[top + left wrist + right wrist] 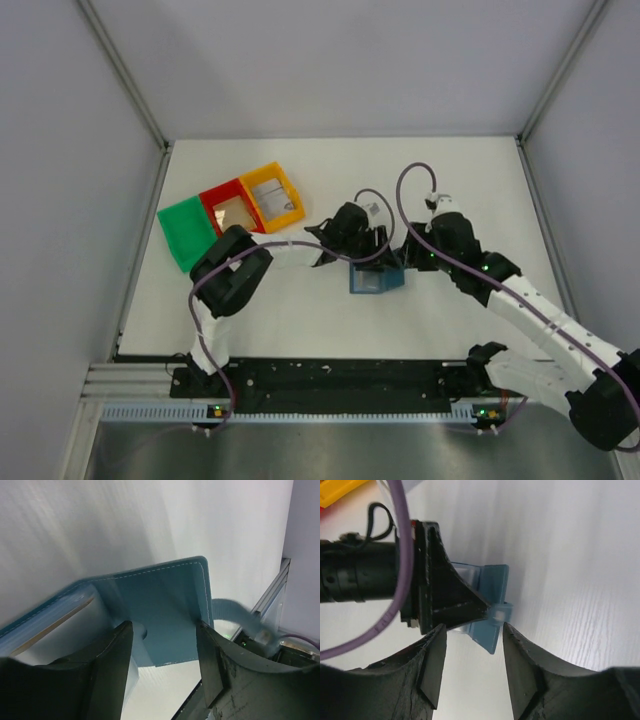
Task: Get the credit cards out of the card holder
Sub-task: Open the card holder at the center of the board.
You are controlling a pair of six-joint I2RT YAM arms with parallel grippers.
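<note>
Both arms meet over the opened card holder [377, 279] in the middle of the table [300, 320].
The blue holder lies unfolded with one panel raised and a strap hanging off its edge. The left fingers [112, 665] are spread wide, with the raised panel filling the gap between them; I cannot tell whether they touch it. The right fingers [434, 665] are spread too, just beside the holder's corner, gripping nothing. The green tray [185, 232] sits well apart.

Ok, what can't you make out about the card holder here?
Left wrist view: cards show only as a blurred edge in the card holder; count unclear.
Top view: too small, partly under the left gripper.
Right wrist view: left gripper blocks the pockets.
Left gripper's grip on it: unclear.
</note>
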